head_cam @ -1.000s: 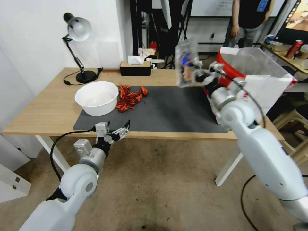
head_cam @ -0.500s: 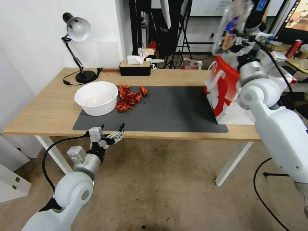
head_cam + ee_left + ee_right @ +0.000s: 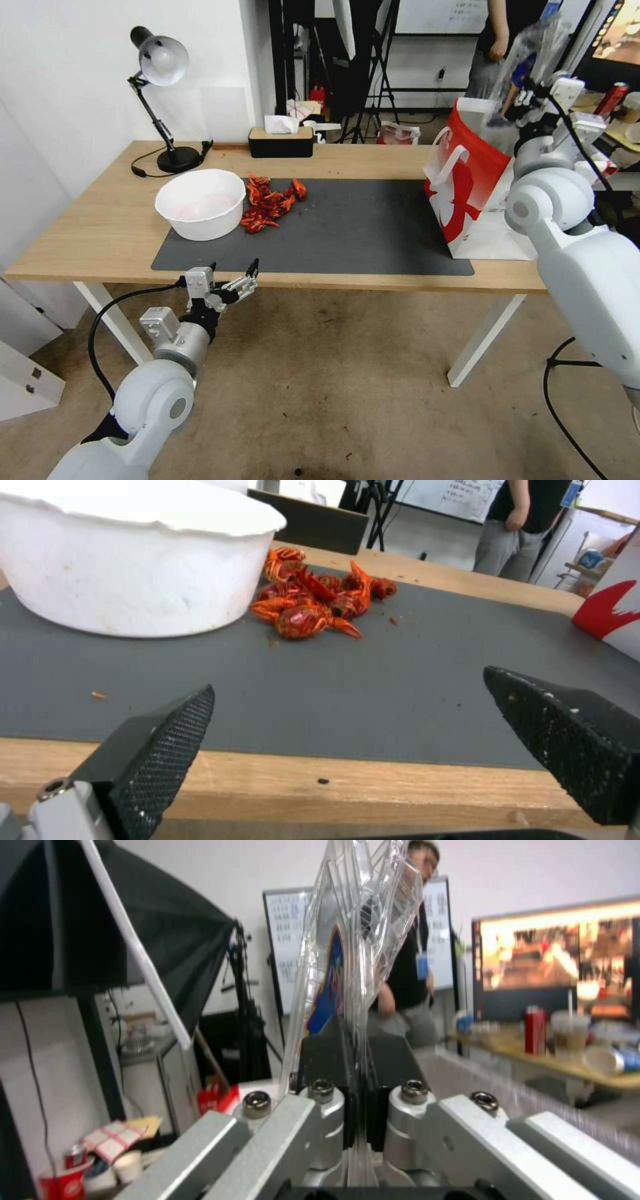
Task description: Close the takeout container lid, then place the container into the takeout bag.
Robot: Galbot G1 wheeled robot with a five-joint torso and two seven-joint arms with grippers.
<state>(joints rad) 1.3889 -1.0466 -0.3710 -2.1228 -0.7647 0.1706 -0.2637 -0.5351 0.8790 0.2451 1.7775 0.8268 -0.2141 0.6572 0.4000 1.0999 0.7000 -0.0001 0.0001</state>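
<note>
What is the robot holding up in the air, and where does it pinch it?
The right tool pinches the clear takeout container by its thin edge, above the takeout bag. The left tool holds nothing.

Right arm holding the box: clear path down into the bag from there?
Probably yes. The right gripper is shut on the container and holds it above the bag, whose mouth stands open, nothing between them.

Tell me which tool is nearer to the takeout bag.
Right. The right tool holds the takeout container just above the takeout bag. The left tool hangs open at the table's near edge, far across.
</note>
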